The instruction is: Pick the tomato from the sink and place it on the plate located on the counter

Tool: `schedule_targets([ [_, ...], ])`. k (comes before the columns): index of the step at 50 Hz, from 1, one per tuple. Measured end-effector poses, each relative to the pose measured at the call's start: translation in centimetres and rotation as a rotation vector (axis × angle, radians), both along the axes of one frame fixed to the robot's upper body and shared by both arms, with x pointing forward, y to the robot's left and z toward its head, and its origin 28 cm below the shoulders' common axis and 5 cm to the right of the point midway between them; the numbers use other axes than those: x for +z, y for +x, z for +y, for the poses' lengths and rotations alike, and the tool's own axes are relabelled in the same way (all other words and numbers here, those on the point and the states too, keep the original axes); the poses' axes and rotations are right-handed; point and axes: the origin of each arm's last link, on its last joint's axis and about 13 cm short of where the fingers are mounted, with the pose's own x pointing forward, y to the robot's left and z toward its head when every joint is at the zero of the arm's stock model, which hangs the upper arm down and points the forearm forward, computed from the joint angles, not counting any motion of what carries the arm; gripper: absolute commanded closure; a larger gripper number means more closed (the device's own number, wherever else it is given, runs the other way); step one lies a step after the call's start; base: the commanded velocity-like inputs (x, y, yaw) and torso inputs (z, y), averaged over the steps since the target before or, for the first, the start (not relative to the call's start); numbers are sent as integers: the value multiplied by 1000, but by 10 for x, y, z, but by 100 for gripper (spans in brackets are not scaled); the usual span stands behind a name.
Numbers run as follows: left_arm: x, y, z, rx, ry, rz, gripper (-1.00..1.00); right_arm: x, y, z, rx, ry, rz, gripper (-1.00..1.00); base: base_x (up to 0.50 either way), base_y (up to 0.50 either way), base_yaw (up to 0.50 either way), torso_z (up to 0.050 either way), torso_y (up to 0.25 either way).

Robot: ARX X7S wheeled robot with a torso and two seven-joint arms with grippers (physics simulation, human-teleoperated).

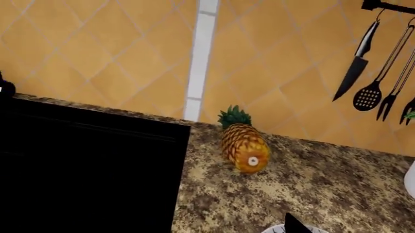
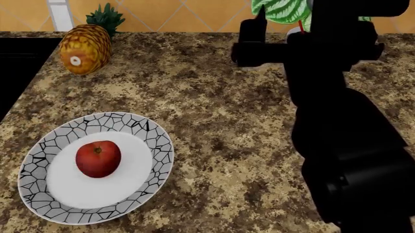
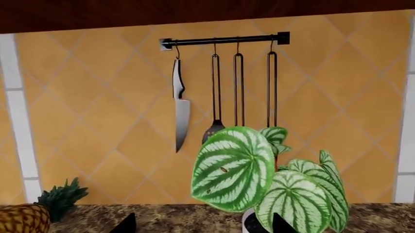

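The red tomato [image 2: 98, 158] lies in the middle of the white plate [image 2: 39, 155] with the cracked-mosaic rim, on the granite counter [image 2: 214, 121] at the front left. The black sink [image 2: 13, 63] is left of the plate; it also fills one side of the left wrist view [image 1: 84, 165]. My left gripper [image 1: 211, 228] is out of the head view; one fingertip [image 1: 295, 225] shows wide of centre over a sliver of the plate [image 1: 275, 230], holding nothing. My right gripper [image 3: 204, 225] is open and empty, raised, facing the back wall.
A pineapple [image 2: 84, 48] lies on the counter by the sink's far corner. A potted plant [image 3: 272, 184] with striped leaves stands at the back. A knife [image 3: 180, 111] and utensils hang on a wall rail. My right arm [image 2: 337, 121] fills the right of the head view.
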Motion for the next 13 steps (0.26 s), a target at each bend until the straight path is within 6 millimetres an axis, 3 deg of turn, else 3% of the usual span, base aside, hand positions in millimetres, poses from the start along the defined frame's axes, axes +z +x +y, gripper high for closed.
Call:
schedule_targets([
  [13,-7,-22,14,71,-22,-9,-100,-3,-12,-16,-37,13,-11,-100,0,0,0,0,0],
])
